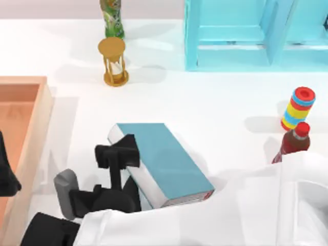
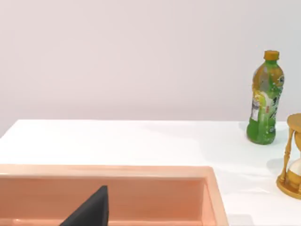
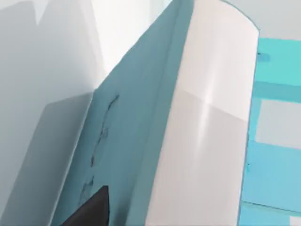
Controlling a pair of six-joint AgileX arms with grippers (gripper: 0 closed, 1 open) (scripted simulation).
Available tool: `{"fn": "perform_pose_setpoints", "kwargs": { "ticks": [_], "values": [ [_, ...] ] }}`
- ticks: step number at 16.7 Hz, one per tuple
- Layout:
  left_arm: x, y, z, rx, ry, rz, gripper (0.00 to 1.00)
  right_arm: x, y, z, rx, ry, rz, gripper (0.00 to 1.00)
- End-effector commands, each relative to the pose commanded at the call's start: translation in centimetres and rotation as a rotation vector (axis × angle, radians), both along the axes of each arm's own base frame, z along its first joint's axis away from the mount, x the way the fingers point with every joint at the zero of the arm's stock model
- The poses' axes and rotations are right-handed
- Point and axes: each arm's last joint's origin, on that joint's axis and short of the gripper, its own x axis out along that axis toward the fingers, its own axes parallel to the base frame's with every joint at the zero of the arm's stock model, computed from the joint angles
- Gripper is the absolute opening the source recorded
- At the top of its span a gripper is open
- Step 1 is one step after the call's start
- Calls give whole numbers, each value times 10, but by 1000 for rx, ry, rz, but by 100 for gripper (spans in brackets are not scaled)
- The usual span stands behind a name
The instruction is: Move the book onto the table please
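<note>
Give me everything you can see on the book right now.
The book is thick and rectangular, with a plain teal-blue cover, white page edges and a thin red strip at its near end. It sits tilted, its white edge facing the top view's left, low on the white table. The right gripper appears to grasp that edge. The right wrist view shows cover and pages close up.

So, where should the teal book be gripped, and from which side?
Grip the book across its thickness at the white page edge, from the top view's left, where the right gripper sits: it lies tilted, that edge exposed, the cover too wide to span. Left gripper parked over the tray.
</note>
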Motion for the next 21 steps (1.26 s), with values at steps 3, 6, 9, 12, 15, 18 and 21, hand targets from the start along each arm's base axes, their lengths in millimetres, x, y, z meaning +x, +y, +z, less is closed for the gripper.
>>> {"fn": "perform_pose_setpoints", "kwargs": {
  "ticks": [3,6,9,12,15,18,21],
  "values": [
    [0,0,0,0,0,0,100,-36,9,-8,-2,19,60,100],
    [0,0,0,0,0,0,100,-88,14,-16,4,34,125,100],
    [0,0,0,0,0,0,100,-133,12,-16,5,35,159,100],
    [0,0,0,0,0,0,100,-157,6,-9,6,25,144,100],
    [0,0,0,0,0,0,100,-160,2,1,2,11,85,100],
    [0,0,0,0,0,0,100,-150,0,9,1,0,18,100],
    [0,0,0,0,0,0,100,-145,0,12,1,-4,-10,100]
  ]
}}
